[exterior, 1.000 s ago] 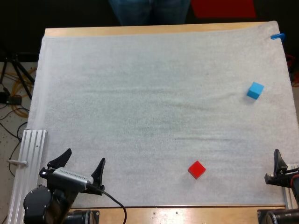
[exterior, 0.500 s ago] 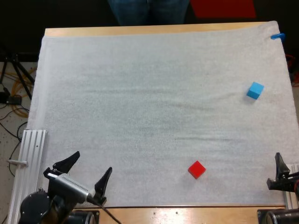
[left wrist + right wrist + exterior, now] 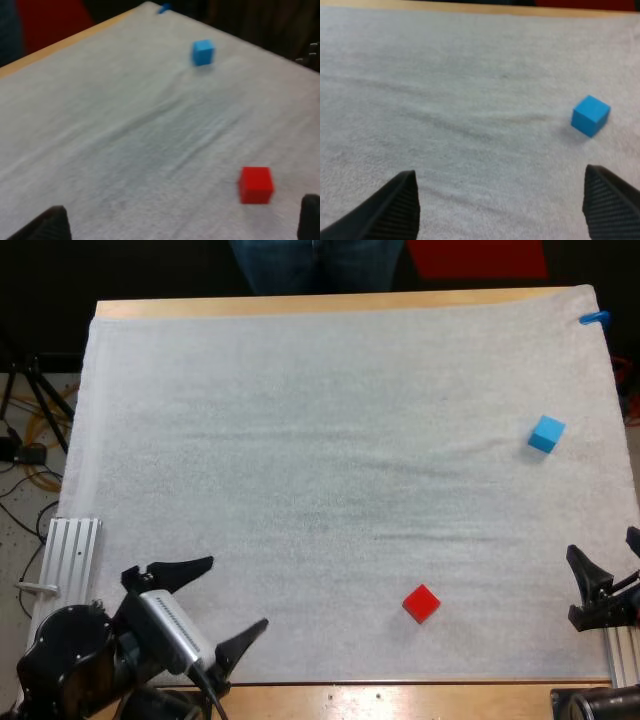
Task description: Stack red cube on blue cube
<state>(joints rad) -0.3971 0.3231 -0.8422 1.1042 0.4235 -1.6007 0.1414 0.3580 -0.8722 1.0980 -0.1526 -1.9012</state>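
Observation:
The red cube [image 3: 421, 603] lies on the white mat near the front edge, right of centre; it also lies ahead of my left gripper [image 3: 182, 225] as the red cube [image 3: 255, 184]. The blue cube [image 3: 546, 433] sits far right, mid-depth, seen too as the blue cube [image 3: 203, 52] and, ahead of my right gripper [image 3: 502, 210], as the blue cube [image 3: 590, 116]. My left gripper [image 3: 228, 605] stands open at the mat's front left, turned toward the red cube. My right gripper [image 3: 606, 565] is open at the front right edge, nothing between its fingers.
A ribbed metal rail [image 3: 62, 570] lies off the mat's front left edge. A person's legs [image 3: 318, 262] stand beyond the far side of the table. The mat [image 3: 320, 440] stretches bare between the cubes.
My left gripper has swung clockwise, its fingers now pointing right toward the red cube. My right gripper has shifted slightly and turned at the right edge. The cubes have not moved.

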